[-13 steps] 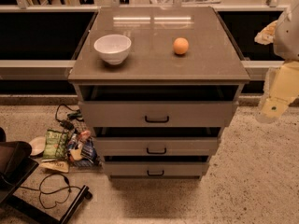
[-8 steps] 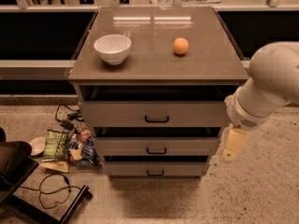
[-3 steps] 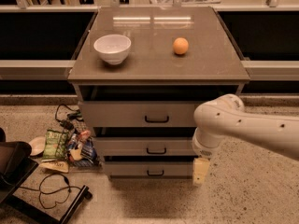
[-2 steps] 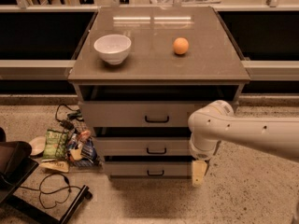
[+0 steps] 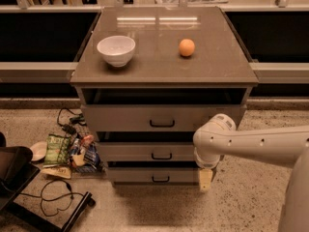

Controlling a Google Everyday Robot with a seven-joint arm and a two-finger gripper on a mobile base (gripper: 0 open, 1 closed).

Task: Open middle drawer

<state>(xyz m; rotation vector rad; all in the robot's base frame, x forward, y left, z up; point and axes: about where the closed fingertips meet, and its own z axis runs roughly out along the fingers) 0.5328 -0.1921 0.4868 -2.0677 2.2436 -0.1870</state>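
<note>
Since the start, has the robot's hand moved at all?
Yes. The gripper went left and down, from out beside the cabinet to the right end of the bottom drawer.

No readable text, even on hand (image 5: 205, 180) beside bottom drawer (image 5: 145, 176)

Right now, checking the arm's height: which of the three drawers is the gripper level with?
The lowest drawer, narrowest front: the gripper hangs by its right end, below the middle drawer.
</note>
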